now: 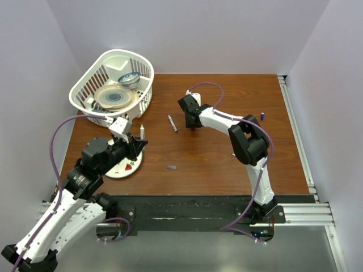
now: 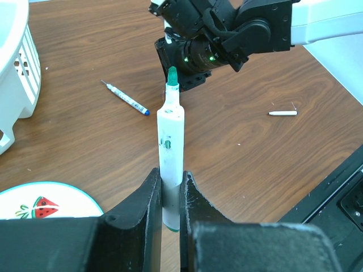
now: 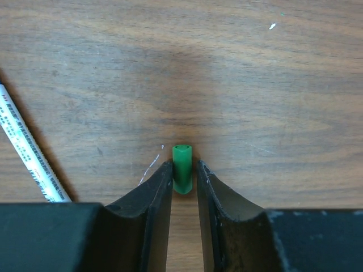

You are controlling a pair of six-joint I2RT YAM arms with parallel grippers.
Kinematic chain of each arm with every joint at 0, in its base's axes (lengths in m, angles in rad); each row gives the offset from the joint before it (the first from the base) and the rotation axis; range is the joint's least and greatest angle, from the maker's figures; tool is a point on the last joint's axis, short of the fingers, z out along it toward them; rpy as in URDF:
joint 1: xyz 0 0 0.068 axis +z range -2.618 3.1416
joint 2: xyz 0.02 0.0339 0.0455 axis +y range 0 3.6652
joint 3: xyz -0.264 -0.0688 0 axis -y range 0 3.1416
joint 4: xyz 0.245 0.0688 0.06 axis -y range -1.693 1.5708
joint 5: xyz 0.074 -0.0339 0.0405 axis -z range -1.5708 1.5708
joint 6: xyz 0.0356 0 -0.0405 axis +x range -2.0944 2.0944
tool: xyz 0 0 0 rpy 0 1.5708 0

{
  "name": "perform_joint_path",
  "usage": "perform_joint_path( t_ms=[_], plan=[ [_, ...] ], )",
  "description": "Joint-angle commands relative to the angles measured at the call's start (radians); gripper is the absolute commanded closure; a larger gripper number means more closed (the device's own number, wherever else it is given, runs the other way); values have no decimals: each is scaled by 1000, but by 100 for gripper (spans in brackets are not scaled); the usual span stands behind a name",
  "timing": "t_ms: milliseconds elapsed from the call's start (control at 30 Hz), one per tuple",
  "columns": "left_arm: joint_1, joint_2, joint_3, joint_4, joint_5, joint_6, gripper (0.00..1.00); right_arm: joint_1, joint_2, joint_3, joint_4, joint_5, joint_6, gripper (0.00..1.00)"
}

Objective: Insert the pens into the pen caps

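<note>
My left gripper (image 2: 170, 174) is shut on a white pen (image 2: 170, 130) with a green tip, held upright above the table near the plate (image 1: 142, 131). The right gripper (image 3: 184, 164) points down at the table with a green pen cap (image 3: 182, 167) lying between its fingertips. The left finger touches the cap and a thin gap shows at the right finger, so the jaws stand narrowly open. A second pen (image 1: 172, 123) lies flat just left of the right gripper (image 1: 193, 123). A grey-purple cap (image 1: 171, 167) lies mid-table and a blue cap (image 1: 263, 116) at the far right.
A white basket (image 1: 85, 93) holding dishes stands at the back left. A plate (image 1: 122, 170) with a watermelon print sits under my left arm. White walls close in the table at the back and on both sides.
</note>
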Motion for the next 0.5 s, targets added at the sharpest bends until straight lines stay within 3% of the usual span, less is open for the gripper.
perform_joint_path(
  t_ms=[0, 100, 267, 367, 467],
  plan=[
    [4, -19, -4, 10, -12, 8, 100, 46, 56, 72, -120, 84, -23, 74],
    [5, -25, -1, 12, -12, 11, 100, 55, 103, 129, -177, 81, -15, 80],
    [4, -21, 6, 32, 3, 8, 100, 55, 96, 102, -163, 73, -30, 100],
    [4, 30, 30, 58, 98, -9, 100, 49, -3, -13, -93, 64, -70, 100],
    [4, 137, 111, 63, 180, -20, 100, 48, -204, -306, 109, 58, -58, 100]
  ],
)
